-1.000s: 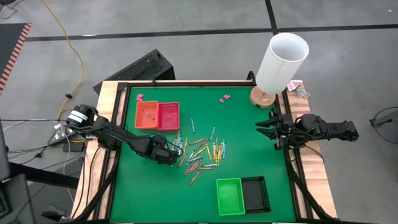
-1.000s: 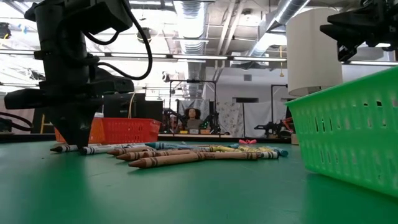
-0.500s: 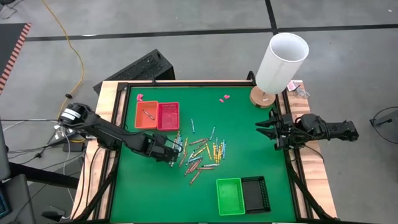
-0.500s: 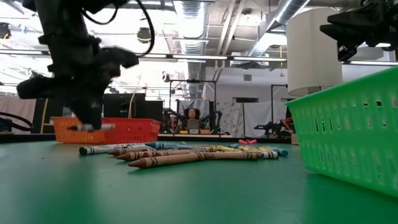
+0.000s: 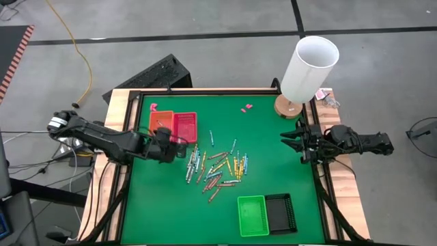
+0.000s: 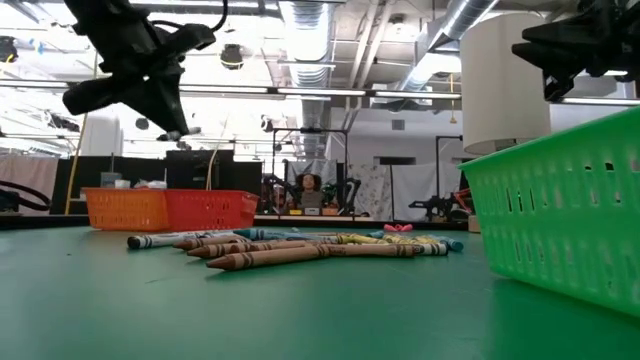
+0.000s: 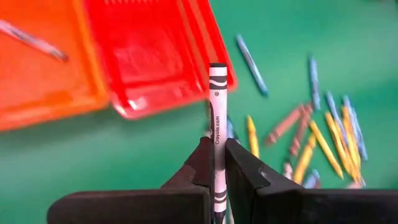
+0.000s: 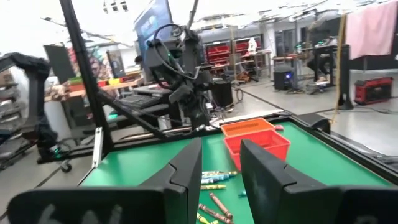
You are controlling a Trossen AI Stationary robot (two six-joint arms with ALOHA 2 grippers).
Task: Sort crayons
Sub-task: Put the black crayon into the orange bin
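Left pincer (image 7: 217, 163) clamps grey crayon (image 7: 217, 118) upright, raised beside red tray (image 7: 155, 56)

The grey crayon (image 7: 216, 143) runs off the frame's bottom edge between the left end effector (image 7: 215, 163) fingers.

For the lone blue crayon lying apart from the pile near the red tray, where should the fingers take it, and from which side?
Grip the thin blue crayon at mid-length, coming straight down from above with fingers across its narrow width. It lies flat on the green table with bare mat around it, near the red plastic tray.
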